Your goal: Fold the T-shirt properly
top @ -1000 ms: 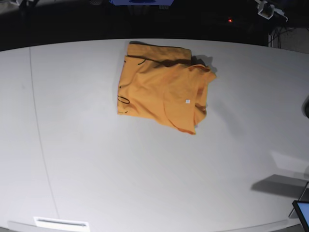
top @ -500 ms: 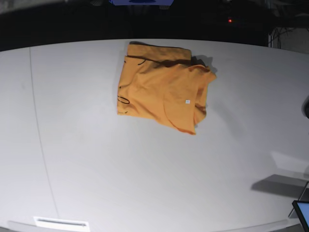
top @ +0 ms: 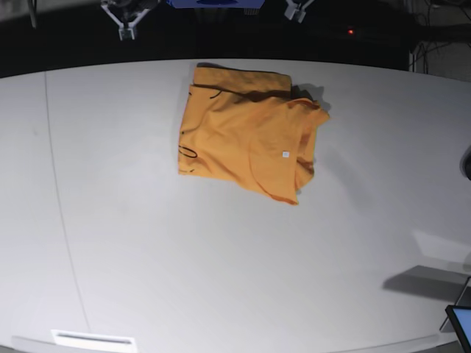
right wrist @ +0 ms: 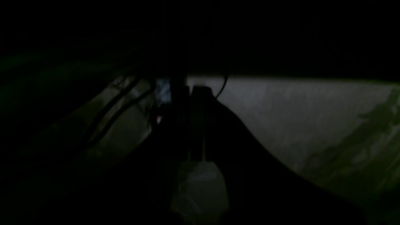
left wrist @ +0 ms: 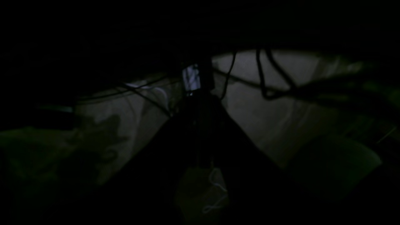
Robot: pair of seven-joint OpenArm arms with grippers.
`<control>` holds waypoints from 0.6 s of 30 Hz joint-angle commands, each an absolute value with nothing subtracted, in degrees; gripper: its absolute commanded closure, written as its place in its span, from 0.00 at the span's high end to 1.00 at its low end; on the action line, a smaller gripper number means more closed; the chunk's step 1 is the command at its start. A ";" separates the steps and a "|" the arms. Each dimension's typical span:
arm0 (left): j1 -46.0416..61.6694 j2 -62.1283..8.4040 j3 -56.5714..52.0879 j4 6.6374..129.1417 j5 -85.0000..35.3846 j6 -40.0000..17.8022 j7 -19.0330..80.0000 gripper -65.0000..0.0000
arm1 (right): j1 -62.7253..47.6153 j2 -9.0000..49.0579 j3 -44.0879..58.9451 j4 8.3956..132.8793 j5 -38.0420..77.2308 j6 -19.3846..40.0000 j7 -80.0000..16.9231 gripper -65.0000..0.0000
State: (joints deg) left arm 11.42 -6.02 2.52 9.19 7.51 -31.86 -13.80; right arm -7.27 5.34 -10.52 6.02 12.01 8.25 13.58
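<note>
- The orange-yellow T-shirt (top: 246, 136) lies folded into a rough rectangle on the white counter (top: 221, 265), toward its far side.
- A small white tag (top: 285, 154) shows on top; dark printed marks show near its left edge.
- Both wrist views are dark; the left fingers (left wrist: 200, 93) and the right fingers (right wrist: 190, 103) are pressed together, empty, well apart from the T-shirt.

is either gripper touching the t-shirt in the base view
No, the T-shirt lies alone on the white table, and both arms sit at the table's far edge, well clear of the cloth.
</note>
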 commanded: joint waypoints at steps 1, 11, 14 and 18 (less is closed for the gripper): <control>10.51 -5.41 2.33 7.87 7.69 -32.66 -14.37 0.00 | -6.81 6.02 -10.51 5.93 12.35 7.96 13.14 0.00; 6.29 -3.65 1.89 5.14 7.34 -32.66 -14.46 0.00 | -4.97 6.99 -23.87 5.49 12.53 7.96 7.25 0.00; 6.02 -3.74 1.89 4.79 7.34 -32.66 -14.46 0.00 | -5.93 6.99 -23.78 5.41 12.53 7.96 7.25 0.00; 6.20 -4.00 2.42 4.97 7.60 -32.66 -14.46 0.00 | -6.20 6.55 -23.78 5.41 12.53 7.96 7.25 0.00</control>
State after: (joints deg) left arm 5.74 -3.62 2.42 4.97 7.44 -31.92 -14.35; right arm -6.22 6.31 -23.77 5.34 12.45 7.49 6.92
